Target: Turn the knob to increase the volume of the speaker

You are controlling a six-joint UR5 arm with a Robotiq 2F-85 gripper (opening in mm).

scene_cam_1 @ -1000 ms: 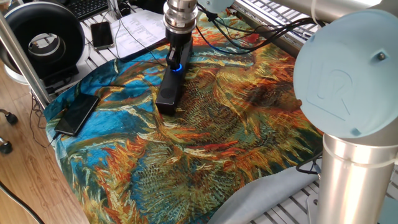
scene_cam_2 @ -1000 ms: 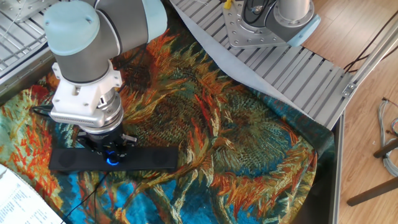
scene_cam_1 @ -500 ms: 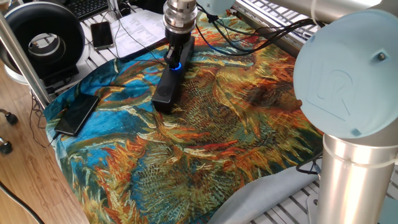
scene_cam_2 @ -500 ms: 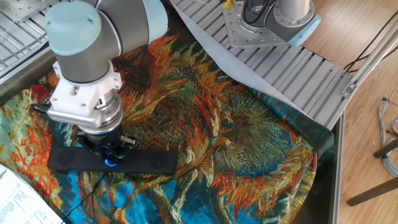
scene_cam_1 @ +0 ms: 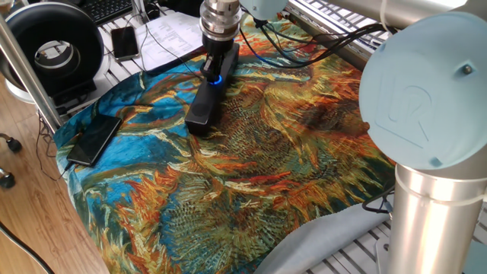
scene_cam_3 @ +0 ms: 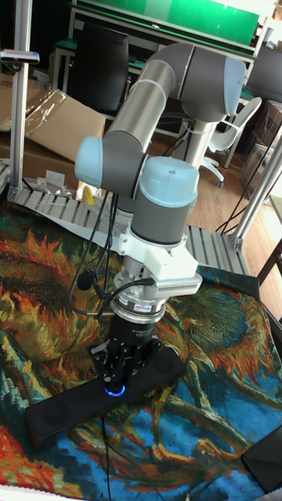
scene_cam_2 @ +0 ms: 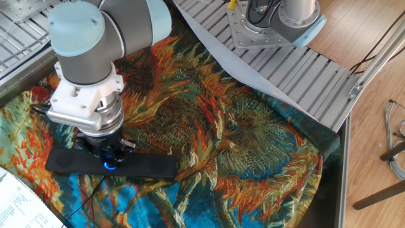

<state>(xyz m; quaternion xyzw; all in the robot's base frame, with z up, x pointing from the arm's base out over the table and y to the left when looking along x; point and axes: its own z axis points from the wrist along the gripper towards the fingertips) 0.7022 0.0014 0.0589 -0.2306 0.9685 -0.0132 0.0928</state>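
gripper point(scene_cam_2: 107, 158) fingers pinch the blue-lit knob point(scene_cam_3: 115, 389) mid-speaker point(scene_cam_2: 152, 166). since a second ago the whole speaker has swung on the sunflower cloth point(scene_cam_1: 304, 152): the twist drags the body too.

Wood-plank floor point(scene_cam_2: 373, 95) ran beside the table. Slatted aluminium tabletop point(scene_cam_2: 304, 69) carried a sunflower-print cloth point(scene_cam_1: 251, 167) (blue, orange, gold). Behind: green board point(scene_cam_3: 196, 16), flattened cardboard point(scene_cam_3: 66, 125), office chair point(scene_cam_3: 227, 129), metal frame posts point(scene_cam_3: 22, 86). Lighting was even, indoor.

Robotics lab, aluminium framing point(scene_cam_2: 329, 82), cardboard boxes point(scene_cam_3: 59, 125)
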